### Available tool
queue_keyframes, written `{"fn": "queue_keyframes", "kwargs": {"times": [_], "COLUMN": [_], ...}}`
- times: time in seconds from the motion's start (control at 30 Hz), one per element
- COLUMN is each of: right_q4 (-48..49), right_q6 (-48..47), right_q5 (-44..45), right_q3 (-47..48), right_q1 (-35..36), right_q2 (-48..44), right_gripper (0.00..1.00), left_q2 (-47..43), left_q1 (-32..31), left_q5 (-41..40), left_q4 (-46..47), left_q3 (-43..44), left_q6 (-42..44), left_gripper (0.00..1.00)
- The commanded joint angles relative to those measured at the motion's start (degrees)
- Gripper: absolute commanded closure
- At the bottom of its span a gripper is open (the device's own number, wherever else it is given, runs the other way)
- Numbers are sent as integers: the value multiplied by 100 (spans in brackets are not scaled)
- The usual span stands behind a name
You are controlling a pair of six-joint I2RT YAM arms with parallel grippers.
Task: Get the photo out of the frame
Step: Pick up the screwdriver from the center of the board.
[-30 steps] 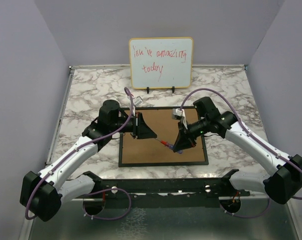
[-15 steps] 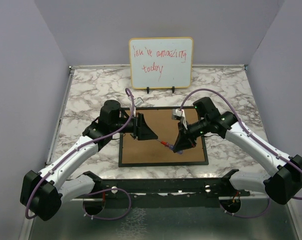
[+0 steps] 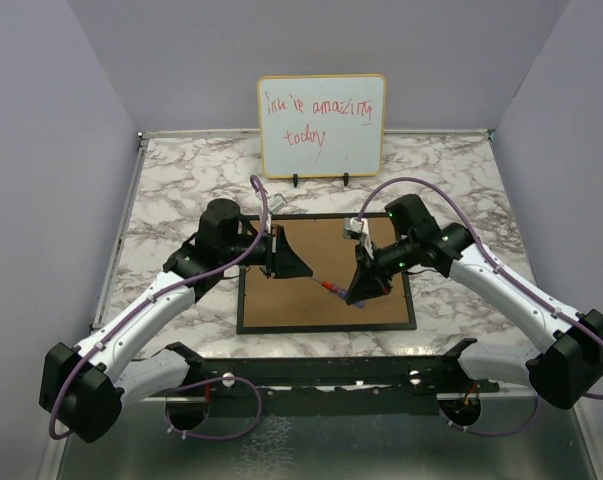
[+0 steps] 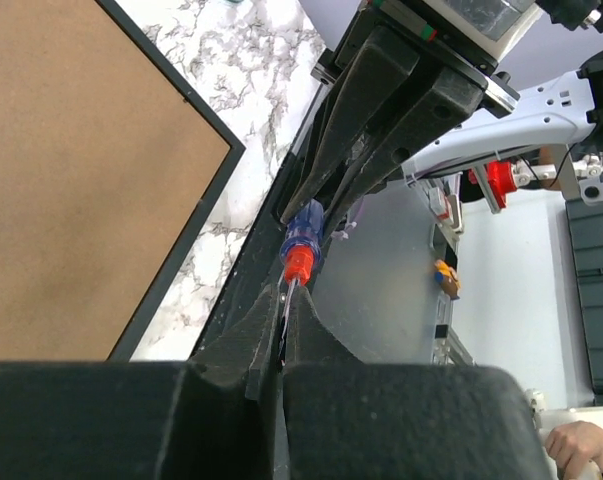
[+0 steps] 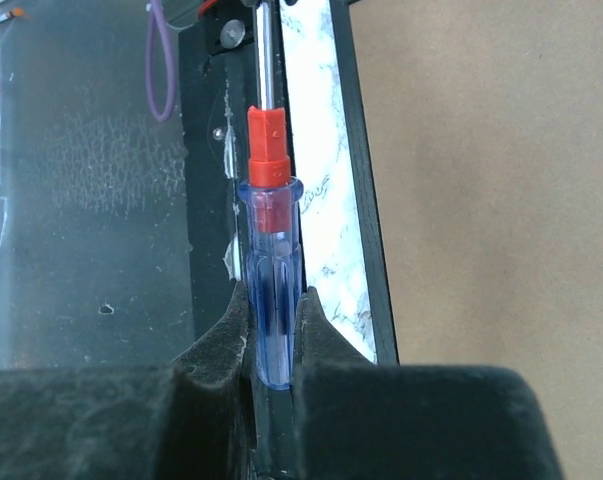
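Observation:
The frame (image 3: 326, 326) lies face down on the marble table, its brown back panel (image 3: 321, 300) facing up. The photo is hidden beneath that panel. A screwdriver (image 3: 333, 289) with a blue handle (image 5: 271, 270), red collar (image 4: 299, 262) and metal shaft is held level above the panel between the two arms. My right gripper (image 5: 272, 300) is shut on the handle. My left gripper (image 4: 285, 300) is shut on the thin shaft, just short of the red collar. In the top view the left gripper (image 3: 309, 275) and the right gripper (image 3: 359, 297) face each other over the panel.
A whiteboard (image 3: 322, 125) with red handwriting stands on small feet at the back of the table. A black rail (image 3: 321, 375) runs along the near edge between the arm bases. Grey walls close in the left, right and back.
My left gripper's jaws have closed onto the screwdriver's shaft. Neither arm nor the frame has visibly shifted.

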Motion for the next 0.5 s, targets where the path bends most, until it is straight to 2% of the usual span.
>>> {"fn": "queue_keyframes", "kwargs": {"times": [0.0,0.1,0.2,0.3,0.33,0.4,0.47], "right_q4": [20,148,395,661,741,844,944], "right_q6": [263,410,598,884,1042,1310,1548], "right_q5": [414,539,589,789,925,1304,1620], "right_q3": [243,289,267,244,245,309,355], "right_q1": [37,37,37,37,37,37,38], "right_q2": [-4,-38,-126,-246,-288,-346,-384], "right_gripper": [90,88,81,71,63,61,50], "left_q2": [-69,-198,-294,-308,-308,-315,-366], "left_q1": [-85,-108,-108,-108,-108,-108,-108], "left_q5": [-85,-157,-254,-388,-470,-719,-913], "left_q4": [-29,-28,-15,-15,-10,56,448], "left_q3": [170,174,177,149,126,39,-191], "left_q6": [147,220,259,247,232,159,-89], "left_gripper": [100,100,100,100,100,100,100]}}
